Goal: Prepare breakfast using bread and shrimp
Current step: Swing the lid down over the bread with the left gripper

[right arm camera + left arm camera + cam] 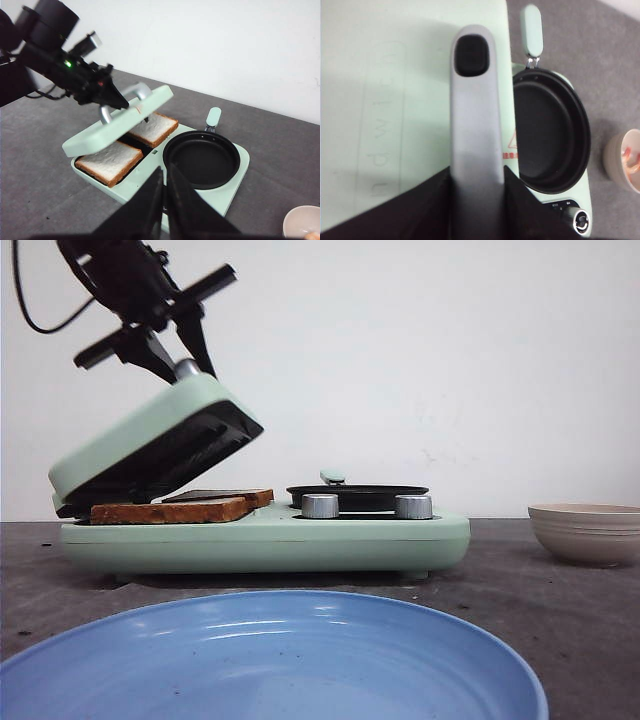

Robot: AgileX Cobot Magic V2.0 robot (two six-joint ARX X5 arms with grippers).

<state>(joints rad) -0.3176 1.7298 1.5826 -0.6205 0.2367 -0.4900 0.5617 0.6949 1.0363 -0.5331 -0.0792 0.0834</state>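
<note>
- A white wall stood behind a grey counter [560, 590]; the mint sandwich maker [265, 540] sat at its middle, a blue plate [270, 660] nearest the camera.
- The left pincer [185, 350] was clenched on the lid's handle [475, 125], holding the lid [150, 445] half raised, probably to swing it over the bread.
- Two bread [109, 161] slices lay side by side on the left hotplate.
- The pan [202, 159] on the right was empty.
- The shrimp [631, 159] seemed to be in the bowl [588, 530] far right.
- The right pincer [165, 200] hung above the maker's near edge, fingers pressed together, grasping nothing.
</note>
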